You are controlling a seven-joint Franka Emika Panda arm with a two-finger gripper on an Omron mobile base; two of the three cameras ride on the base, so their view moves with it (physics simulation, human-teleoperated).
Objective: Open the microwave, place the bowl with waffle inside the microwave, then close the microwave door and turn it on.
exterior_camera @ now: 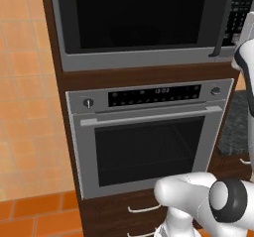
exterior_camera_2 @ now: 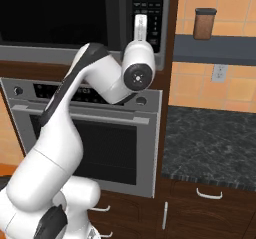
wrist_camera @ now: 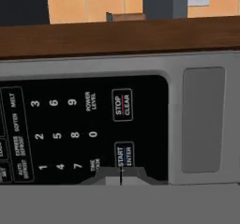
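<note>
Pressing in on the keypad now, the gripper has its fingers squeezed fully together with nothing between them, forming one blunt tip right at the START/ENTER button. That closed posture makes sense: a single narrow point is what a small key wants, not a spread pair of fingers. The microwave sits built into the wooden cabinet, directly above the oven, and its door looks shut, the black glass flush in its grey frame. So by the look of it this is the last step, switching it on; the bowl can't be made out behind the dark glass. The door's handle runs vertically along the door's right edge, beside the keypad. The arm reaches up across the oven front, wrist aimed squarely into the panel.
</note>
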